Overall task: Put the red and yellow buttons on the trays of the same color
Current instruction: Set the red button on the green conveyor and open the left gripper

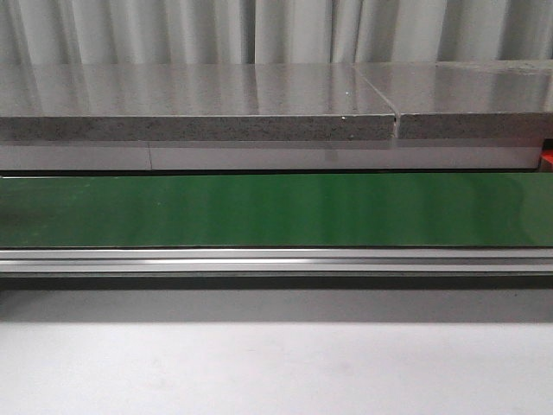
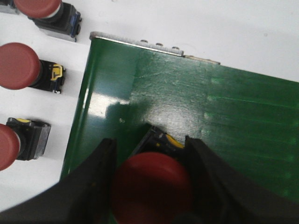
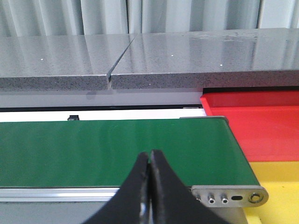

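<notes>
In the left wrist view my left gripper (image 2: 149,140) is shut on a red button (image 2: 152,186). The button's black and yellow body points out over the end of the green belt (image 2: 224,116). Three more red buttons (image 2: 18,65) lie on the white table beside that belt end. My right gripper (image 3: 150,154) is shut with nothing in it, over the belt's other end (image 3: 93,149). Past that end lie the red tray (image 3: 261,126) and the yellow tray (image 3: 278,210). No yellow button is in view. Neither gripper shows in the front view.
The green belt (image 1: 276,207) crosses the front view with a metal rail (image 1: 276,259) along its near side. A grey stone slab (image 1: 259,104) runs behind it, in front of a curtain. A metal end bracket (image 3: 229,195) sits beside the trays.
</notes>
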`<action>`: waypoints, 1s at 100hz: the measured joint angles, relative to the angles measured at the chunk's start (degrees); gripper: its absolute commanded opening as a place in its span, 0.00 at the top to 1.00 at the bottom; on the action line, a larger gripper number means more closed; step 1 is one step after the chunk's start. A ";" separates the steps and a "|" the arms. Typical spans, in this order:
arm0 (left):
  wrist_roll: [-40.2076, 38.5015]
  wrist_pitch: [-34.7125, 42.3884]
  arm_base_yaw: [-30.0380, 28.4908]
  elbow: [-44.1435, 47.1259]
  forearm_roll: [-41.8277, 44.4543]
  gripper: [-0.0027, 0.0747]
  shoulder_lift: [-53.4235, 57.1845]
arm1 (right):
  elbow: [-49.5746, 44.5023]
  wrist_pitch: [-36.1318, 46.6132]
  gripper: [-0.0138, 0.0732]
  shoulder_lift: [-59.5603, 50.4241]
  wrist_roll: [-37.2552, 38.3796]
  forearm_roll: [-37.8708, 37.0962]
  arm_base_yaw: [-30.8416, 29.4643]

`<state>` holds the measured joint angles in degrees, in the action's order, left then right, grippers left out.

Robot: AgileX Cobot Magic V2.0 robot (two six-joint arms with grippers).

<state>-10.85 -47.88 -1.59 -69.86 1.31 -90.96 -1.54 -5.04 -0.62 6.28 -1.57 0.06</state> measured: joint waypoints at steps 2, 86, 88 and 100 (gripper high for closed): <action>0.00 -0.25 0.00 0.00 0.15 0.99 -0.17 | 0.00 0.00 0.92 0.00 0.00 0.00 0.00; 1.10 -2.27 0.64 -0.82 2.12 0.12 -1.71 | 0.00 0.00 0.92 0.00 0.00 0.00 0.00; 1.20 -2.28 0.72 -0.93 2.22 0.12 -1.71 | 0.00 0.00 0.92 0.00 0.00 0.00 0.00; 2.32 -2.64 1.95 -2.71 2.22 0.12 -1.71 | 0.00 0.00 0.92 0.00 0.00 0.00 0.00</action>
<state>-8.53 -50.52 0.36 -72.57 3.52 -92.67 -1.54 -5.04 -0.62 6.28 -1.57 0.06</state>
